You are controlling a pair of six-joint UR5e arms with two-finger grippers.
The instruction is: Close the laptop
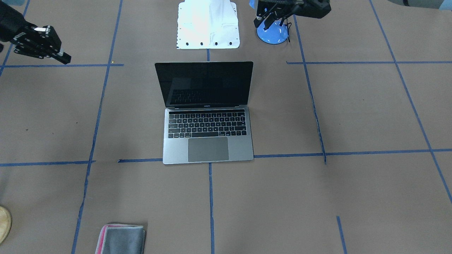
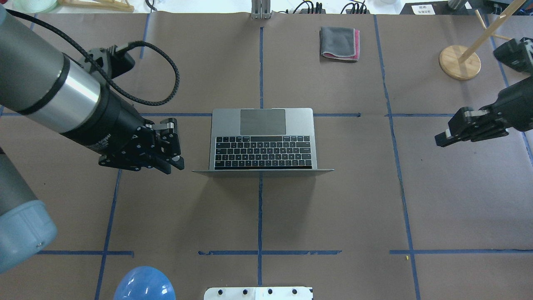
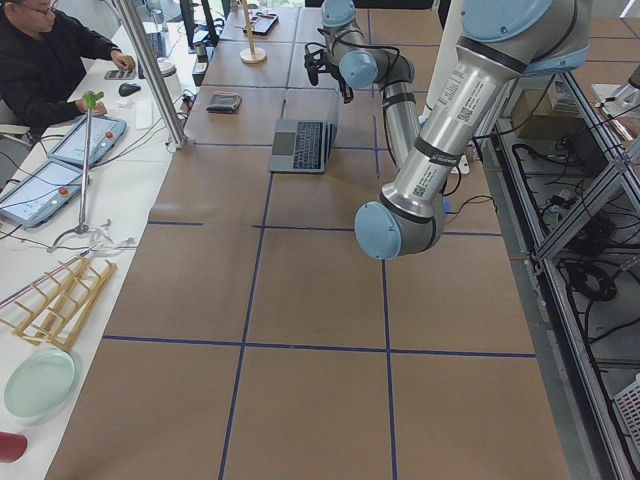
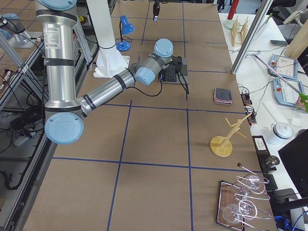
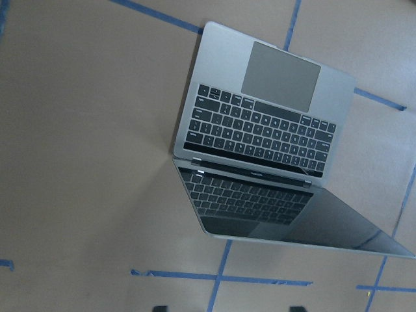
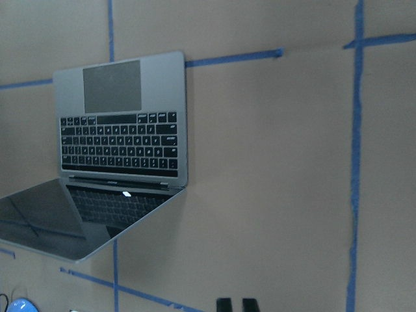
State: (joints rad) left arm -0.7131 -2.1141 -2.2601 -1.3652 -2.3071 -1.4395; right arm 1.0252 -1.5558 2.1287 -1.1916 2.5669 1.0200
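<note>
Open laptop (image 2: 262, 141) at the table's centre, screen upright on the robot's side. The left gripper (image 2: 177, 143), fingers spread and empty, hangs just beside the lid's edge. The right gripper (image 2: 442, 139), fingers together and empty, is well apart. A push low on the lid may slide the base, and a fast one may slam it. The folded cloth (image 2: 339, 43), wooden stand (image 2: 459, 62) and blue lamp (image 2: 143, 284) block neither approach.

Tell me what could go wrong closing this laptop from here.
1. The left gripper hangs beside the laptop, not behind its upright screen. A sideways push would probably slide it, not fold it.
2. Nothing pins the laptop down, so it may skid across the table when the screen is pressed.
</note>
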